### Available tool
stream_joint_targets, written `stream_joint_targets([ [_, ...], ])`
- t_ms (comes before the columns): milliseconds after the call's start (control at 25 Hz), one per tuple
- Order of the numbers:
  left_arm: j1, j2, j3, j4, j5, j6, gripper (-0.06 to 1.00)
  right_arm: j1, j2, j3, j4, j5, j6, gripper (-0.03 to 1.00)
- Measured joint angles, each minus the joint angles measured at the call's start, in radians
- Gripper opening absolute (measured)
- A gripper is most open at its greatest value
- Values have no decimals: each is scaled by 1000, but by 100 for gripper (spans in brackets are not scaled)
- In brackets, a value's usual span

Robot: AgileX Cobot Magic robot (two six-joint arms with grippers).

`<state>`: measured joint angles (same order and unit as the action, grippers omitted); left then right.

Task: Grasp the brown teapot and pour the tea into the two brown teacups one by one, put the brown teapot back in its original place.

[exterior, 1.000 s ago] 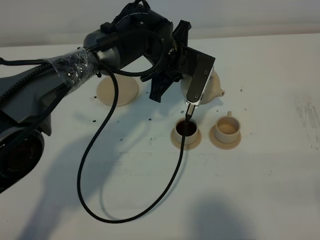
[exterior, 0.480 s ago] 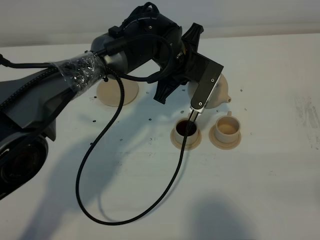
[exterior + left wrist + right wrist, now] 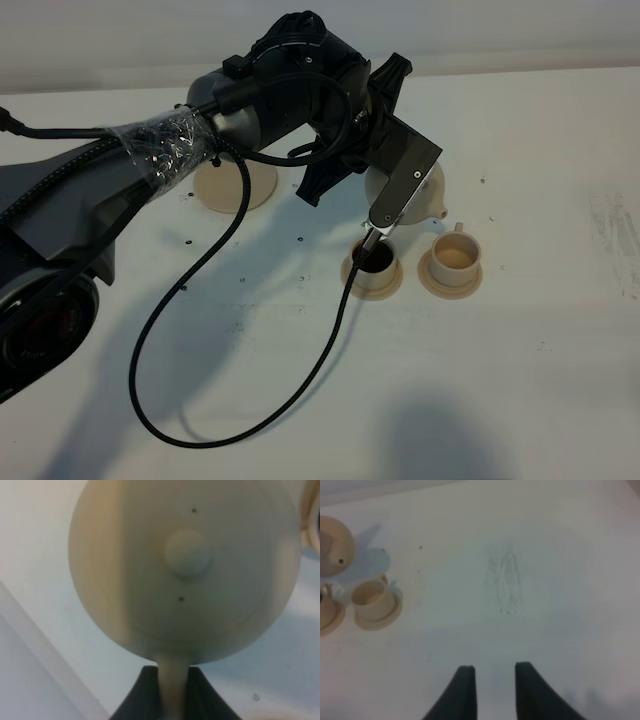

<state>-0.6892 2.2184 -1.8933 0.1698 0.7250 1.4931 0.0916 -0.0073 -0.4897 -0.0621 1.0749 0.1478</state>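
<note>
The left hand (image 3: 173, 682) is closed tight on the thin loop handle of the teapot (image 3: 150, 580). The teapot is squat, round, matt pale beige ceramic, with a smooth button knob on its lid and a tiny dark speck on either side of the knob. Just below that hand stands a small cylindrical teacup (image 3: 374, 262) with dark tea in it. A second teacup (image 3: 456, 256), pale inside, is just beyond the first, out past the hand. Each sits on its own round beige saucer. The large saucer (image 3: 236, 186) lies bare back along the forearm, which is wrapped in crinkled clear film. A black cable (image 3: 170, 330) loops loosely over the worktop (image 3: 500, 380), a flat matt white surface with faint grey scuffs and scattered dark specks. The right hand (image 3: 494, 680) hangs well apart from the cups, its dark fingers drawn narrow and empty.
</note>
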Motion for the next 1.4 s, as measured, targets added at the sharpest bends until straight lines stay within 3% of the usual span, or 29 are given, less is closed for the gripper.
stream_joint_targets([
  [1400,-65,-23,8,116,-6,162,1,0,0,0,0,0,0,22],
])
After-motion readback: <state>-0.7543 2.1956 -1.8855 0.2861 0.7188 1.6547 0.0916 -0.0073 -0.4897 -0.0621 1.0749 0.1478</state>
